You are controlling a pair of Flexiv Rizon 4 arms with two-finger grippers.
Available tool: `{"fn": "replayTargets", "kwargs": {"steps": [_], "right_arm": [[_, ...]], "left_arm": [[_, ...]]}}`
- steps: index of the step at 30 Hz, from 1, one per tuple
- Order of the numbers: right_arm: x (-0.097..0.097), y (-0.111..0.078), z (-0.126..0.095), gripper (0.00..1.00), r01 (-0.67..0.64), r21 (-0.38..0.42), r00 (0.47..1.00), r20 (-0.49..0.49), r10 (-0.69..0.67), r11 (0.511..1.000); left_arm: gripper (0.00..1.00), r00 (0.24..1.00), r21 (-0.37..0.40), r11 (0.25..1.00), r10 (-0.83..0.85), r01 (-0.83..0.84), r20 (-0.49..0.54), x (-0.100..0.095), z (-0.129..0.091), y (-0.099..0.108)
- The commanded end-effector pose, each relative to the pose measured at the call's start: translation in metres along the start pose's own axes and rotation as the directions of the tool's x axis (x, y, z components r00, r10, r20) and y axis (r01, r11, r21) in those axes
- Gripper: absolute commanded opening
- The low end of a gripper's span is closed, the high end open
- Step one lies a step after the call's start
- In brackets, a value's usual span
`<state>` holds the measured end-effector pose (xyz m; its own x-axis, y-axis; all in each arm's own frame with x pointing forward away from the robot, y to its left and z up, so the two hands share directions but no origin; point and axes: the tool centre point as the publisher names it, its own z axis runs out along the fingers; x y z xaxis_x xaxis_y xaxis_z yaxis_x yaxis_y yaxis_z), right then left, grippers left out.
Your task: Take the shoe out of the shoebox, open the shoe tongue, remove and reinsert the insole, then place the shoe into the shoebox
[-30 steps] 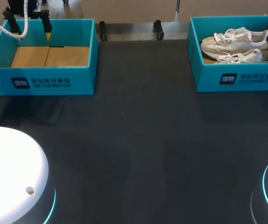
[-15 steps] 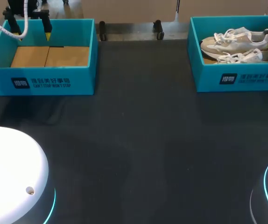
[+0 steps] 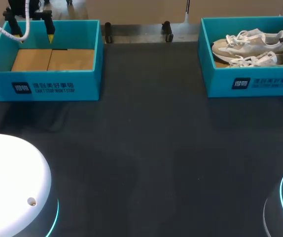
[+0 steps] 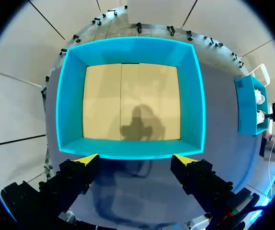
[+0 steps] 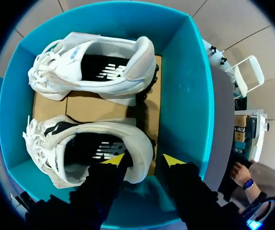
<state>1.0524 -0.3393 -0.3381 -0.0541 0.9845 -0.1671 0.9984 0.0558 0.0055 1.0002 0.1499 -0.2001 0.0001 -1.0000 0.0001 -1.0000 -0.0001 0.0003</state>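
Lifting-out step: the right claw (image 5: 143,161), half open astride the heel of the nearer shoe (image 5: 85,148) in the shoebox (image 5: 185,96), should next lower and pinch.

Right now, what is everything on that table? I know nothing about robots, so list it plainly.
table: one, black, under everything.
empty shoebox: one, teal with a tan floor, far left.
full shoebox: one, teal, far right.
sneakers: two, white, side by side in the full shoebox.
clamps: two, black, on the table's far edge between the boxes.
left fingers: two, black with yellow tips, open, above one wall of the empty shoebox.
right fingers: two, black with yellow tips, open, on either side of one sneaker's heel.
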Motion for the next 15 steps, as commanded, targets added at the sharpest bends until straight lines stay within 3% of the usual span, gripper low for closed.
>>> {"fn": "replayTargets", "kwargs": {"steps": [1, 15], "right_arm": [[0.002, 0.005, 0.009, 0.48, 0.018, 0.016, 1.000, 0.000, -0.018, 1.000], [0.005, 0.003, 0.031, 0.45, 0.042, 0.066, 0.999, 0.022, -0.043, 0.997]], "left_arm": [[1.00, 1.000, 0.000, 1.000, 0.000, 0.000, 0.000, 0.000, 0.000, 0.000], [1.00, 1.000, 0.000, 1.000, 0.000, 0.000, 0.000, 0.000, 0.000, 0.000]]}}
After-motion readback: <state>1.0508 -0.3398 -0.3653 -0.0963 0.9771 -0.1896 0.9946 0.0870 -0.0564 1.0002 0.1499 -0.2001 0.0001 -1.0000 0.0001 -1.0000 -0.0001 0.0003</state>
